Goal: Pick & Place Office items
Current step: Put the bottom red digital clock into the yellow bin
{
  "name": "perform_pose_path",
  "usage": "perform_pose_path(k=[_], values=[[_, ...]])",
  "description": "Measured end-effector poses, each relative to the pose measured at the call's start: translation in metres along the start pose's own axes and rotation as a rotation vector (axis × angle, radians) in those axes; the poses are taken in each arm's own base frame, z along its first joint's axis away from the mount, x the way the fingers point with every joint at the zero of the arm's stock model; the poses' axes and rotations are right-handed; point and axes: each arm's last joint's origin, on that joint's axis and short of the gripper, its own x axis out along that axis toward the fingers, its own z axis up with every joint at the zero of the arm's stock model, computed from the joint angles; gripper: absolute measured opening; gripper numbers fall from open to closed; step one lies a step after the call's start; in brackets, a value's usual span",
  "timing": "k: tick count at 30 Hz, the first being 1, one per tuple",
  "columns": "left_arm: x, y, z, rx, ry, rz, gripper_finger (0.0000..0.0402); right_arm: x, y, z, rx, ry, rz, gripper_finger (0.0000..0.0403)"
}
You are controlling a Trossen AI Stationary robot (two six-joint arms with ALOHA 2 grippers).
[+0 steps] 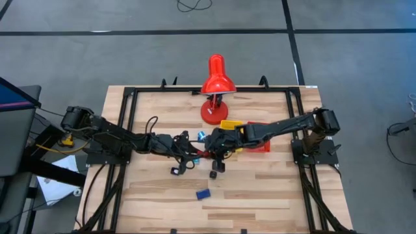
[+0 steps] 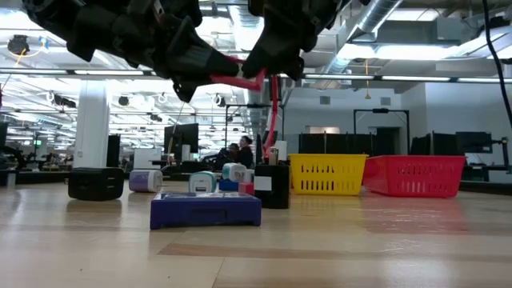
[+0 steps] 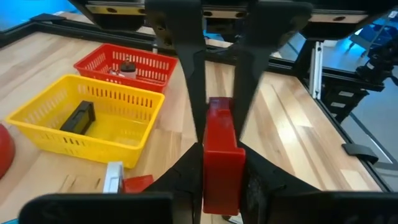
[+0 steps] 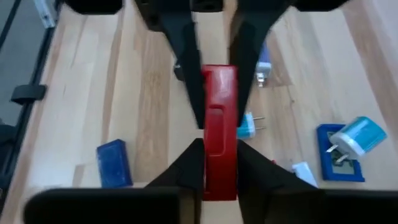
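The pale wooden-plank table (image 1: 260, 195) carries a red desk lamp (image 1: 216, 88); beside its base sit yellow (image 1: 229, 125) and red plastic baskets (image 1: 259, 147), a flat blue block (image 1: 203, 194) lying well nearer.

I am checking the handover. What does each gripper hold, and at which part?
Both grip one red flat block, each at an opposite end: the left gripper and the right gripper, raised over the table.

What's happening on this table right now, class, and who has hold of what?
Both arms meet above the middle of the table. The left gripper and the right gripper each clamp the same red block, held in the air between them, like a handover. The yellow tray already holds a black item; other small pieces lie loose.
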Motion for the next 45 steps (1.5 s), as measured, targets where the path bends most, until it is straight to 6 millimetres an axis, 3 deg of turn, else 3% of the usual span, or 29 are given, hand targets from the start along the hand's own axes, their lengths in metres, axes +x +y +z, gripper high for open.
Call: perform_pose_path(k=[11, 19, 23, 28, 34, 45], values=[[0.0, 0.0, -0.001, 0.028, 0.016, -0.022, 0.0125, -0.004, -0.003, -0.001, 0.0, 0.022, -0.004, 0.005], [-0.013, 0.001, 0.001, 0.12, 0.089, -0.017, 0.0202, -0.025, -0.012, -0.019, -0.001, 0.214, -0.157, 0.005], [-0.015, 0.0, 0.005, 0.12, 0.064, -0.022, 0.022, -0.021, -0.026, -0.036, -0.008, 0.295, -0.235, 0.0051], [-0.015, 0.0, 0.004, 0.121, 0.071, -0.021, 0.023, -0.026, -0.057, -0.066, 0.041, 0.297, -0.271, 0.0051], [-0.015, 0.0, 0.005, 0.14, 0.063, -0.023, 0.0229, -0.037, -0.086, -0.083, 0.036, 0.162, -0.259, 0.0051], [-0.015, 0.0, 0.006, 0.147, 0.058, -0.018, 0.0225, -0.001, -0.108, -0.107, 0.015, 0.281, -0.232, 0.0051]])
